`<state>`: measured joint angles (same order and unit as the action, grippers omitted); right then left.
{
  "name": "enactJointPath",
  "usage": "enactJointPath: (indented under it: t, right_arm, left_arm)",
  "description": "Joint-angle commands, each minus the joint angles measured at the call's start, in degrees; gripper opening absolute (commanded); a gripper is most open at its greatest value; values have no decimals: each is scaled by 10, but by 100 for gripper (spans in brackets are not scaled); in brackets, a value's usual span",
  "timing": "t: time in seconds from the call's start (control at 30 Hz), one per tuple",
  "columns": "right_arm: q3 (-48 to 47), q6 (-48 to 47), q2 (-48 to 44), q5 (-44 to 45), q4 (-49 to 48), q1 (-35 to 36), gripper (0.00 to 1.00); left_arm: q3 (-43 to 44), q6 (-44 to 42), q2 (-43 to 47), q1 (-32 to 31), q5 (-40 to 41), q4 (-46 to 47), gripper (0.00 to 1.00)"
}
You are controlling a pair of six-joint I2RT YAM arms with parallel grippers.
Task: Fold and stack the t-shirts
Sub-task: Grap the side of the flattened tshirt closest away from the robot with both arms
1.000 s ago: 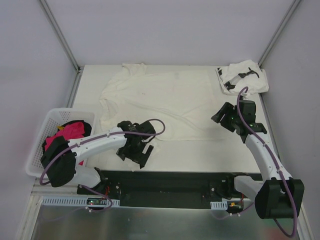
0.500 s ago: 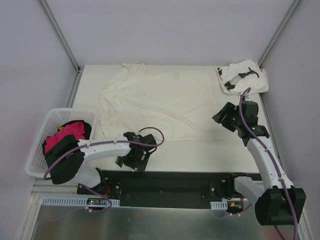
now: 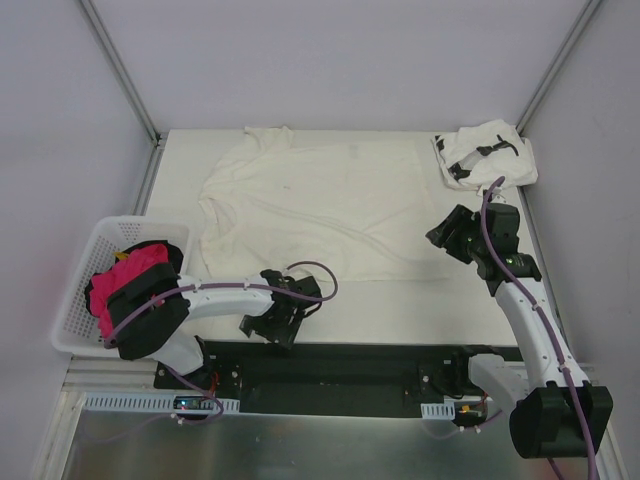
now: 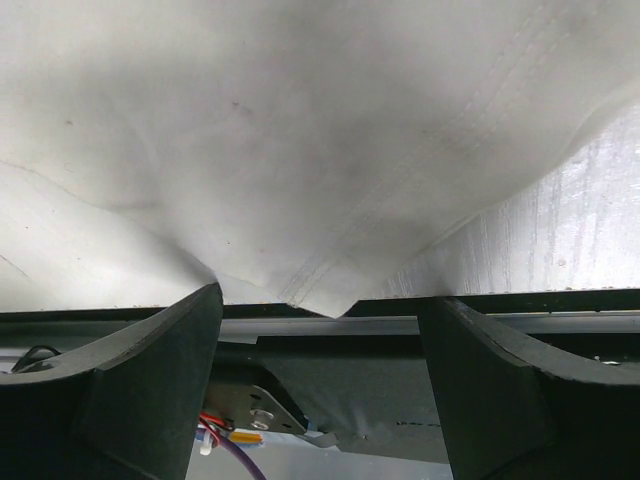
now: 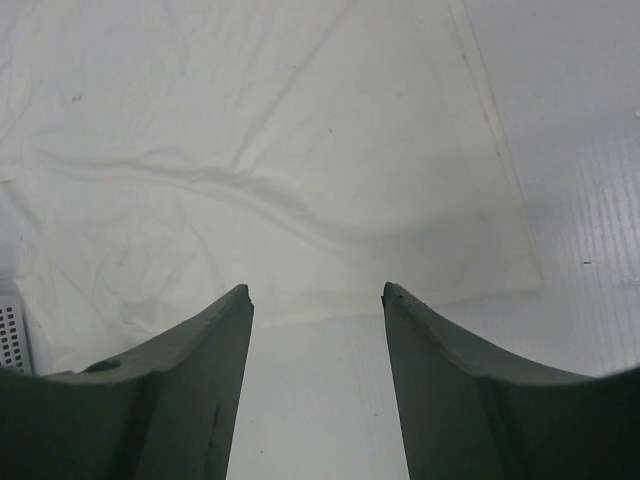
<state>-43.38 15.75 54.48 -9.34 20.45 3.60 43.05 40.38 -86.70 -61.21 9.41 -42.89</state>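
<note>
A large plain cream-white t-shirt point(image 3: 330, 205) lies spread flat across the table. A white t-shirt with black marks point(image 3: 487, 153) sits bundled at the back right corner. My left gripper point(image 3: 275, 322) is low at the table's near edge, open, with the cream t-shirt's hem corner point(image 4: 320, 296) just at the gap between its fingertips point(image 4: 205, 300), not pinched. My right gripper point(image 3: 446, 238) hovers open over the cream t-shirt's right hem point(image 5: 400, 300). In the right wrist view its fingers point(image 5: 235, 310) frame bare table and hold nothing.
A white basket point(image 3: 80, 262) holding pink cloth point(image 3: 125, 275) stands at the table's left edge, beside the left arm. The black base plate point(image 3: 350, 362) runs along the near edge. Walls and frame posts close in the table on three sides.
My left gripper has dropped down to the table, at the cream t-shirt's hem, and its jaws have narrowed a little. My right gripper has shifted only slightly.
</note>
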Motion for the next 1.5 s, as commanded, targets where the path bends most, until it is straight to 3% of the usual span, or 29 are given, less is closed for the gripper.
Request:
enactJointPath:
  t: [0.0, 0.23, 0.47, 0.87, 1.1, 1.17, 1.47]
  right_arm:
    - [-4, -7, -3, 4, 1, 4, 57]
    - [-4, -2, 12, -9, -10, 4, 56]
    - [0, -3, 21, -16, -19, 4, 53]
    - [0, -5, 16, -23, -24, 4, 49]
    - [0, -9, 15, -23, -26, 4, 47]
    - [1, -11, 18, -23, -26, 4, 47]
    - [7, -7, 21, -26, -34, 4, 45]
  left_arm:
    - [2, -4, 28, -2, 43, 15, 75]
    - [21, -12, 31, -2, 71, -5, 72]
    - [29, -11, 20, -2, 80, -12, 58]
    - [45, -21, -30, -2, 97, -11, 57]
    - [56, -21, -52, -2, 108, -11, 51]
    - [57, -20, -55, -2, 109, -11, 38]
    - [61, -29, -61, -2, 112, -10, 25]
